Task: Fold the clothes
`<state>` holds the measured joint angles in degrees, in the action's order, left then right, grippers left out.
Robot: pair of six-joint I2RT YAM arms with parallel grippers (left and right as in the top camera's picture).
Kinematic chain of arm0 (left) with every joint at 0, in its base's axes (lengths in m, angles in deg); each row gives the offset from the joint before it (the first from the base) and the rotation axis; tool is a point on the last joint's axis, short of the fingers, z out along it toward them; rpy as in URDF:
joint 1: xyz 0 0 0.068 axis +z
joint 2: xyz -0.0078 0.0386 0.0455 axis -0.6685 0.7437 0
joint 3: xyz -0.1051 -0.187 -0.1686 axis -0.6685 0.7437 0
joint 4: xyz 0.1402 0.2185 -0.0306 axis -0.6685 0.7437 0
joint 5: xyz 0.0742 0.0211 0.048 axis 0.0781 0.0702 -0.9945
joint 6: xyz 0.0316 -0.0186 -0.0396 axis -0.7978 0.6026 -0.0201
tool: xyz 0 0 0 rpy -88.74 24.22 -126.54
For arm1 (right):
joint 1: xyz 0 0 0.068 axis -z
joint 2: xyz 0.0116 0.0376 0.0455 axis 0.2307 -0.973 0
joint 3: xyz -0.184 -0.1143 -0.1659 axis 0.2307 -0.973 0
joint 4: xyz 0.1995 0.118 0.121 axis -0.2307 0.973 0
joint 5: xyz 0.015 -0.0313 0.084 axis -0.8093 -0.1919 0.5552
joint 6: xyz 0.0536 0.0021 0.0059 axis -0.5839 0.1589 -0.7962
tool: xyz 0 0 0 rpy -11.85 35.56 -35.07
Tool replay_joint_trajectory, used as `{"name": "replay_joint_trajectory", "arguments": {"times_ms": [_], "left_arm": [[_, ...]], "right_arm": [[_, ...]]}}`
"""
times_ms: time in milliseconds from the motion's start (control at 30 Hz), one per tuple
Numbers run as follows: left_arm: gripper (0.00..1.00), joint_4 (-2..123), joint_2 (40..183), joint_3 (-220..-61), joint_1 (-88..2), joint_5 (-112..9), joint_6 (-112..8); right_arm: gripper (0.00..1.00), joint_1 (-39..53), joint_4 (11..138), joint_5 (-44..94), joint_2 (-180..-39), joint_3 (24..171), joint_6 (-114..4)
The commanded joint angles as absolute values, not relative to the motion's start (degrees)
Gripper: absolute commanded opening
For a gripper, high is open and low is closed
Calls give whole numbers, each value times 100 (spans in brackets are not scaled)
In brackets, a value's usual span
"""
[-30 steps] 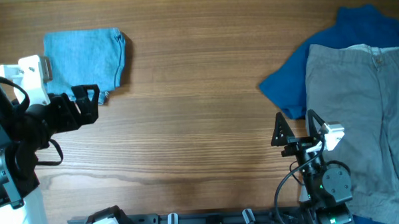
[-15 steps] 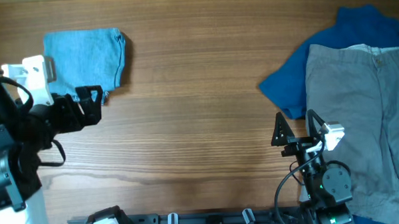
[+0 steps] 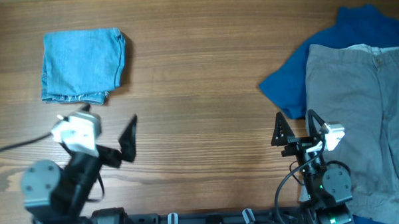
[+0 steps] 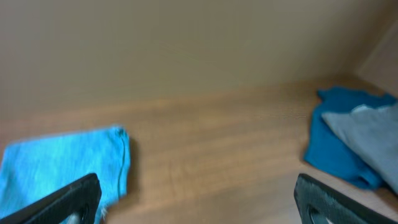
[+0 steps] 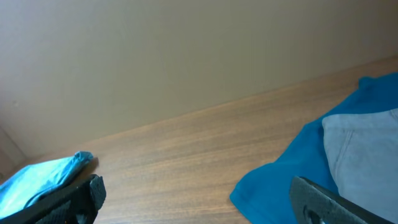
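The light-blue jeans [image 3: 82, 65] lie folded into a compact square at the far left of the table, with a frayed bit at the front edge. They also show in the left wrist view [image 4: 56, 165] and the right wrist view [image 5: 43, 177]. My left gripper [image 3: 111, 143] is open and empty, near the table's front left, well clear of the jeans. In its wrist view the jaws [image 4: 199, 208] are wide apart, the left one in front of the jeans. My right gripper [image 3: 297, 132] is open and empty at the front right; its jaws [image 5: 199, 205] are spread wide.
A dark royal-blue shirt [image 3: 321, 61] lies at the right under grey-khaki trousers [image 3: 362, 99], which reach the right edge. Both show in the wrist views [image 4: 339, 155] [image 5: 367, 149]. Bare wooden table [image 3: 199, 92] lies between the jeans and that pile.
My left arm has pulled back from beside the folded jeans to the front of the table, empty. The jeans stay put. The right arm has not moved.
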<state>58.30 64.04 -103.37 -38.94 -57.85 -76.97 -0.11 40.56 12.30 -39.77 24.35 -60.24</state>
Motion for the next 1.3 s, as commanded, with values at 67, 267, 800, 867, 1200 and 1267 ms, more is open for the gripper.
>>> {"name": "replay_joint_trajectory", "arguments": {"times_ms": [67,267,800,867,1200,1267], "left_arm": [[100,5255,4716,-8026,-3927,-5501,-7723],[100,3516,3989,-6498,-3949,-5431,-7387],[100,2910,4008,-6074,-3960,-5433,-7081],[100,2910,4008,-6074,-3960,-5433,-7081],[100,2910,4008,-6074,-3960,-5433,-7081],[100,2910,4008,-6074,-3960,-5433,-7081]], "right_arm": [[100,13,4037,1217,-3920,2433,-6063],[100,13,4037,1215,-3920,2431,-6065],[100,13,4037,1215,-3920,2431,-6065],[100,13,4037,1215,-3920,2431,-6067],[100,13,4037,1215,-3920,2431,-6065],[100,13,4037,1217,-3920,2431,-6065]]}}
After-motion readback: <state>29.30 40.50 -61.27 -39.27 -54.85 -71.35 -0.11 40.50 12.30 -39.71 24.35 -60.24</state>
